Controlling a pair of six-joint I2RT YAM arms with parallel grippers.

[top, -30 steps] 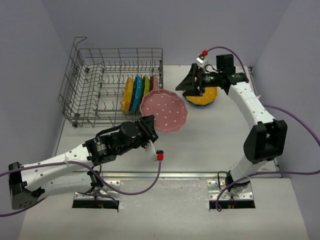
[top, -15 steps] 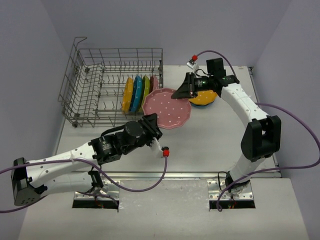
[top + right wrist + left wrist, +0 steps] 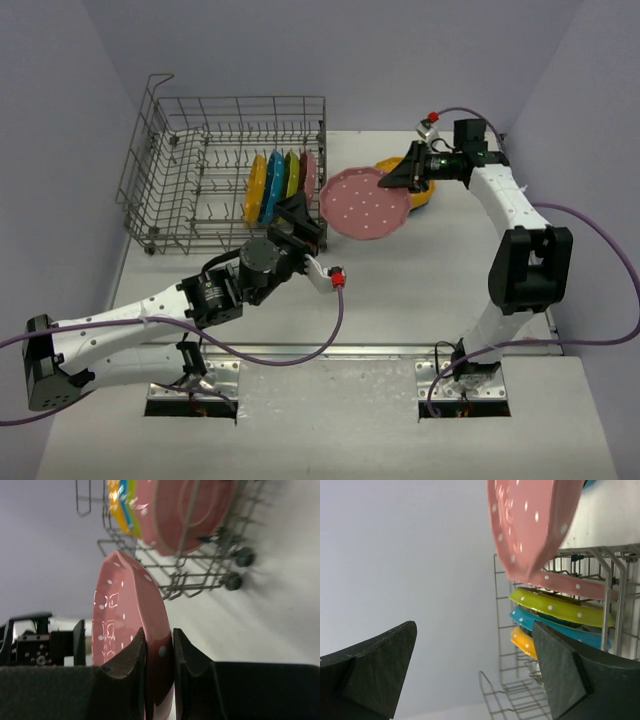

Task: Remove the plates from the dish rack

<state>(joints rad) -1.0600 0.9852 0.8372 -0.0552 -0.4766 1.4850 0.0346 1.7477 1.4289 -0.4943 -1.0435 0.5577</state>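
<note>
Right tool (image 3: 159, 652) clamps the rim of a pink plate (image 3: 365, 203), held aloft just right of the dish rack (image 3: 185, 190). Left tool (image 3: 474, 626) gapes wide (empty) at the rack's near right corner; four plates (image 3: 278, 183) stand inside.

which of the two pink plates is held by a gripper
The free pink plate, gripped at its rim by the right gripper, outside the dish rack. The other pink plate stands on edge in the rack, beside the green plate.
</note>
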